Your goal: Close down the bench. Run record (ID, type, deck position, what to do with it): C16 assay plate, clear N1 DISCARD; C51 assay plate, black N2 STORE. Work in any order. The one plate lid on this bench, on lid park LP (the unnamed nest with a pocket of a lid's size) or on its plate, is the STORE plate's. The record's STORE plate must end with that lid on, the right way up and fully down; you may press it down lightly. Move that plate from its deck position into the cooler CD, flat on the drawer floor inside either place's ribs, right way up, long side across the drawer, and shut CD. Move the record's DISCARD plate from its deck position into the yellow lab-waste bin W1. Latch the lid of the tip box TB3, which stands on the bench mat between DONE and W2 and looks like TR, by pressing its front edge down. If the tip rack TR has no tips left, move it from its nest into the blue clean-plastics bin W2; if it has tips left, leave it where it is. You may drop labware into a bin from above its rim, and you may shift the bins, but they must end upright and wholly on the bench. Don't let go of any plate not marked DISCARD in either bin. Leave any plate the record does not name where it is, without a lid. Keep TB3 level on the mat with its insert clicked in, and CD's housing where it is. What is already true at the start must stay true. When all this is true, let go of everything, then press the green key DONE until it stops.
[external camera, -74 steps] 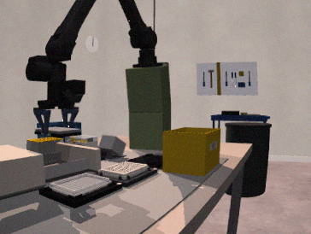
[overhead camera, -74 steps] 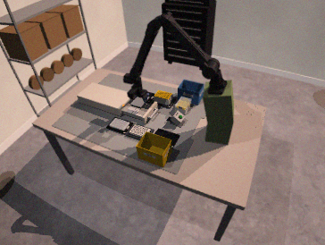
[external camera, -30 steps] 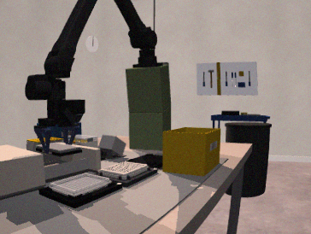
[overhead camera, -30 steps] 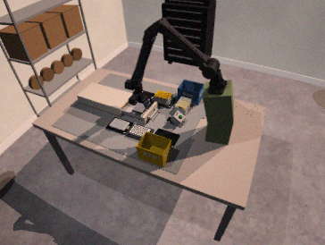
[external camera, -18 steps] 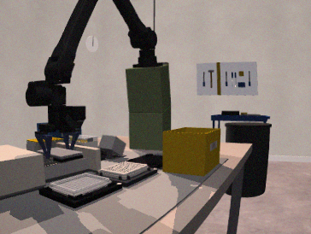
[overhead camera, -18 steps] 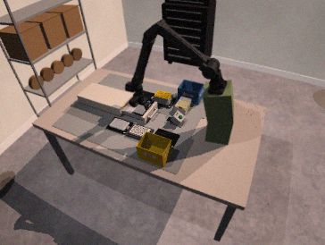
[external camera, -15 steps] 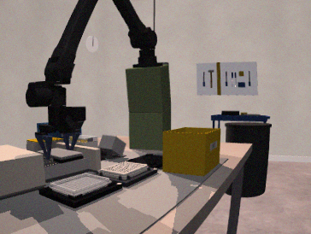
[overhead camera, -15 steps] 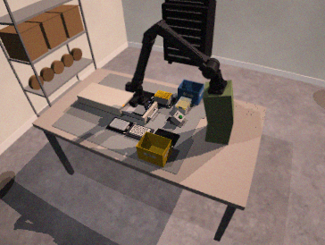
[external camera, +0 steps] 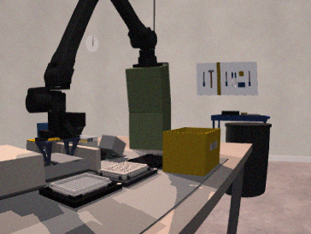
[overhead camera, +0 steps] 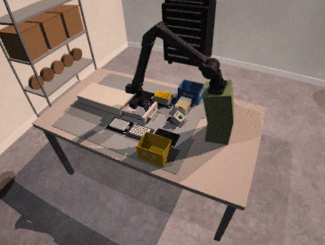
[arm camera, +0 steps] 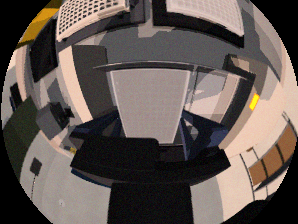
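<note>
My gripper (overhead camera: 137, 106) is down inside the open drawer of the cooler CD (overhead camera: 104, 96), between the beige housing and the drawer front (overhead camera: 151, 112). It is shut wide on a flat plate with a grey lid (arm camera: 148, 99), held by its long sides, and the plate looks level. The same gripper shows in the side view (external camera: 56, 149) between the two beige walls. The clear plate (overhead camera: 120, 123) sits in its black nest in front of the drawer. A white gridded plate (overhead camera: 139, 130) sits beside it. A flat black nest or plate (overhead camera: 168, 135) lies behind the yellow bin W1 (overhead camera: 154, 148); I cannot tell which.
The blue bin W2 (overhead camera: 191, 88) stands at the back. A rack with yellow tips (overhead camera: 162, 95) and a tip box (overhead camera: 183, 105) stand near it. The green key (overhead camera: 180, 117) is beside them. A tall green block (overhead camera: 219, 112) carries the arm's base.
</note>
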Controlling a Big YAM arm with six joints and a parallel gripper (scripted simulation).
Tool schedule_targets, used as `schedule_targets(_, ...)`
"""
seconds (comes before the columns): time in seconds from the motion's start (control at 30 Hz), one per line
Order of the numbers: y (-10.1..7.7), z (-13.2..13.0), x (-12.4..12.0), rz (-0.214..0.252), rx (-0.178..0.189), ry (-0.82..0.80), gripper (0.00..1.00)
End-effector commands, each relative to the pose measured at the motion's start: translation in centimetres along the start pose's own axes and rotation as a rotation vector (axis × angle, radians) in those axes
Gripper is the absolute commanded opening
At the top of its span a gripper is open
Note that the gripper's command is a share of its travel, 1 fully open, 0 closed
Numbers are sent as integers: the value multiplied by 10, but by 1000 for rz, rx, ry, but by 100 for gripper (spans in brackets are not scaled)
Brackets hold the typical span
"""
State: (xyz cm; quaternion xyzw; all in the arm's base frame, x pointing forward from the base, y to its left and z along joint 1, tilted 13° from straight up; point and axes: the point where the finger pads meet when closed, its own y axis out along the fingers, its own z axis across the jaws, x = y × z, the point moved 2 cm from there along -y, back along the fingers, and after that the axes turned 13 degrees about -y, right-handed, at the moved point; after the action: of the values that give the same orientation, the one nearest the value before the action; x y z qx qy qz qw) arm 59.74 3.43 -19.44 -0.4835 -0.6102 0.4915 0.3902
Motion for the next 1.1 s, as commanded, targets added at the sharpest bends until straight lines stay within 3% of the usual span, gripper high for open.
schedule_targets(0.0, -21, -38, 3, 11, -73, -10, 0)
schedule_targets(1.07, -12, -20, -1, 7, -43, -3, 0)
